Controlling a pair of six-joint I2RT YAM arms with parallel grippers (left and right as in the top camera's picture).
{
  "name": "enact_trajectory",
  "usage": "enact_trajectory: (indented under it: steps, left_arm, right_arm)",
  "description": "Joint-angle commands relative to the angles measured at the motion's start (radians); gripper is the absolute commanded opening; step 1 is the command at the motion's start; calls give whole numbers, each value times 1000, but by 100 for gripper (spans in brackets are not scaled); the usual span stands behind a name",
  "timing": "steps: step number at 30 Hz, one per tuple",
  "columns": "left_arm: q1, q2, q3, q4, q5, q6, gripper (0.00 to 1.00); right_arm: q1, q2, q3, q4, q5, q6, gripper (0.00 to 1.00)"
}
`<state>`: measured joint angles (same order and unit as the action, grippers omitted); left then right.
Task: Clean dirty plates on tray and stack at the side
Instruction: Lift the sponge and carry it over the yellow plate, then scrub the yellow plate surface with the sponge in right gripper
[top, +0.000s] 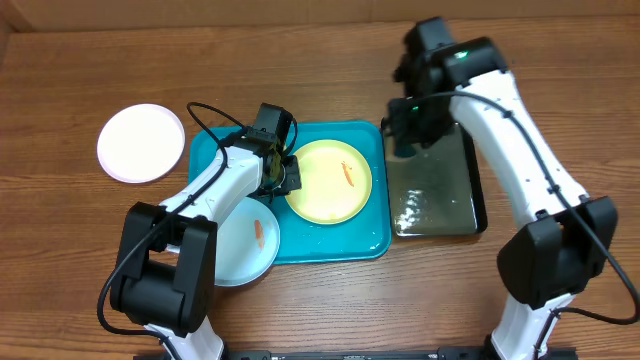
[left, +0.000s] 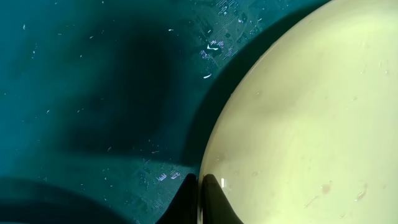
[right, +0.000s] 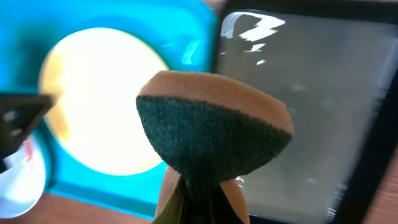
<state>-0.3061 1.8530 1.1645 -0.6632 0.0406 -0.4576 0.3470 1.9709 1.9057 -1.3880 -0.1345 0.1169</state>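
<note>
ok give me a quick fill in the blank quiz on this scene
The left gripper pinches the yellow-green plate by its ____.
The right gripper holds a sponge, its ____ face toward the wrist camera.
The white plate lies off the tray, on the ____.
Missing: rim, green, table.

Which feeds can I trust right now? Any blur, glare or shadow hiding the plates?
Right wrist: sponge sharp, background blurred, yellow-green plate washed out. Left wrist: sharp, heavy shadow across the tray. Overhead: clear, glare on water in the black tray; white plate overexposed.
</note>
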Motion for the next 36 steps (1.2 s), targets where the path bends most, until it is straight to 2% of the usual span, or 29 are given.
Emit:
enact_trajectory:
  steps: [1, 6, 11, 24, 36]
  left_arm:
    - [-1, -9, -11, 2, 4, -3, 4]
    - [-1, -9, -11, 0, 4, -3, 4]
    - [-1, -9, -11, -5, 3, -3, 4]
    - [-1, -9, -11, -5, 3, -3, 4]
    - [-1, -9, -11, -5, 4, -3, 4]
  right_arm:
    - [90, 24, 18, 27, -30, 24, 4]
    - [183, 104, 18, 46, 97, 101, 4]
    - [229, 179, 18, 76, 119, 100, 4]
    - [237, 202, -113, 255, 119, 58, 4]
    - [233, 204, -180, 346, 179, 7, 4]
